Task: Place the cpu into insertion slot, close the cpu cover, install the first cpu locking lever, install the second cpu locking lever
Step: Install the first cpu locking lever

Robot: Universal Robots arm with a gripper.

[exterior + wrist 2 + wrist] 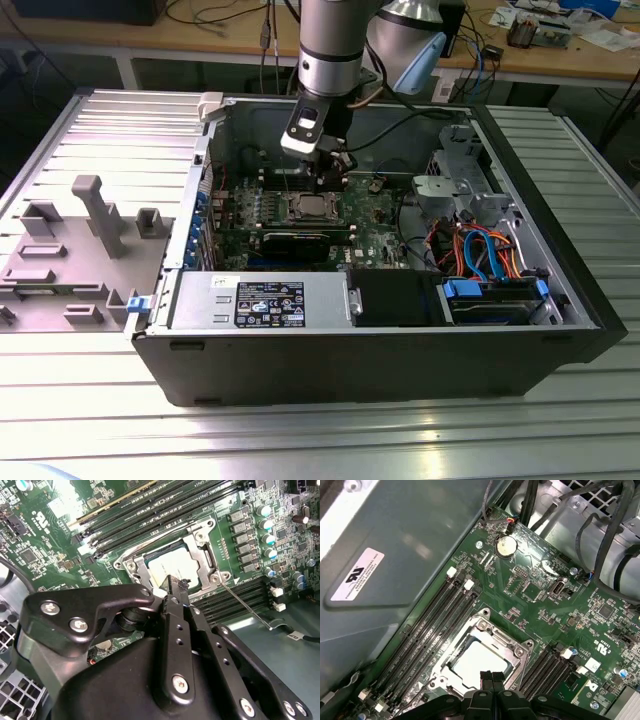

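Gripper (176, 584) pinched shut, empty, poised over cover (192, 542) with chip (172, 567) seated beneath; free lever (245, 604) is best pushed down squarely, slip avoided.

Bright overhead light filled the computer case (400, 360) unevenly, with glare whitening the cpu (479, 661) (and 1 motherboard (62, 502) patch).

Black computer case (380, 365) lies open on ribbed metal bench (300, 440). Grey power supply (260, 300) inside, against the wall nearest the exterior camera. Orange and blue cables (480, 250) toward exterior view's right. Grey moulded fixture (90, 215) on bench, exterior view's left. Round coin battery (506, 545), seemingly seated flat.
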